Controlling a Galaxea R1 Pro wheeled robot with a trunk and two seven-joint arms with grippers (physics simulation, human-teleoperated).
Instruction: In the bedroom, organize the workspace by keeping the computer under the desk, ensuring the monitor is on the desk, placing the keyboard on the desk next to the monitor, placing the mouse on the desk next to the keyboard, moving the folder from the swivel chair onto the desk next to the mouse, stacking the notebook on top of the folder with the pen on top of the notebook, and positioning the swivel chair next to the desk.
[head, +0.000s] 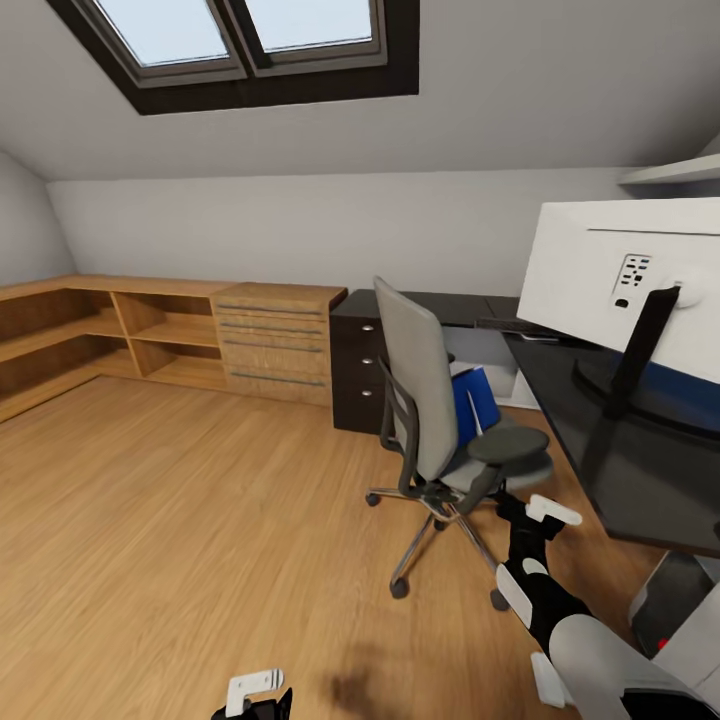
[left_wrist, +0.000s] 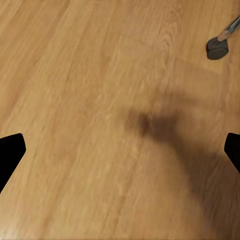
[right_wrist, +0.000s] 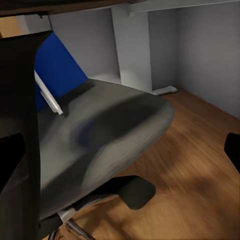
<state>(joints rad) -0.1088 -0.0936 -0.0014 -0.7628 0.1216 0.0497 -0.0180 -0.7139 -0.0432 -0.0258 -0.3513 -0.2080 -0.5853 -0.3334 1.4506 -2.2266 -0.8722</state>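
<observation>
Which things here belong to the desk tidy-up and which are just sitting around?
Part of the job:
- swivel chair
- folder leaning on the chair seat
- pen against the folder
- monitor
- desk

Just there:
- wooden dresser
- wooden shelving
- skylight

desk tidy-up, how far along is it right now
Done: the monitor stands on the black desk. In hand: nothing; the right claw is open, facing the chair seat, and the left claw hangs open over bare floor. Left: the blue folder still leans on the chair and must go to the desk.
</observation>
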